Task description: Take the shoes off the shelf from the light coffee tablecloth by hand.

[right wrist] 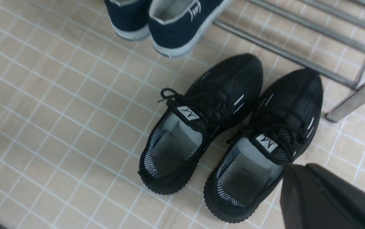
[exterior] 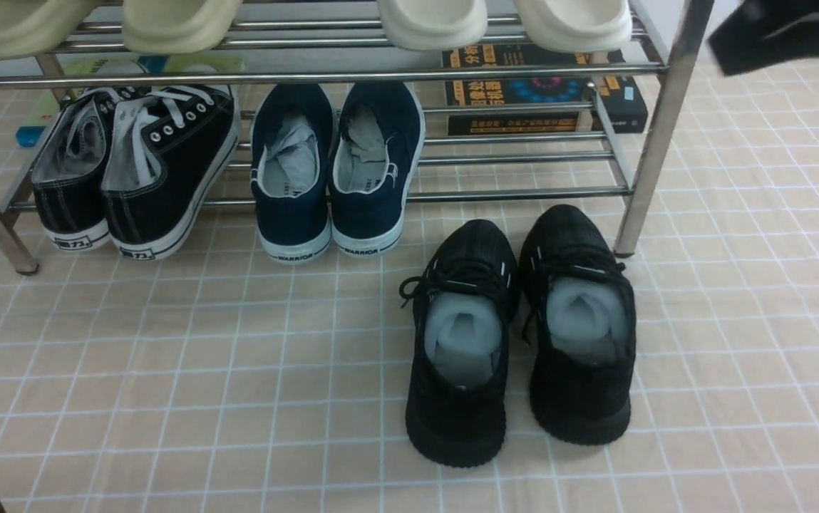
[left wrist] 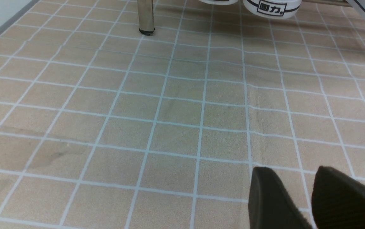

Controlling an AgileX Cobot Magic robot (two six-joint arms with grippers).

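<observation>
Knit black shoes (exterior: 462, 420), ribbed soles, stood on creased tablecloth (exterior: 167, 356) by chrome-tube shelf (exterior: 655, 142); right end effector (right wrist: 296, 171) closed, empty; left end effector (left wrist: 293, 173) parted.

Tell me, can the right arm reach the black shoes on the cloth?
Probably yes. The black shoes sit on open tablecloth before the shelf, nothing covering them, and the shut right end effector hangs nearby.
</observation>
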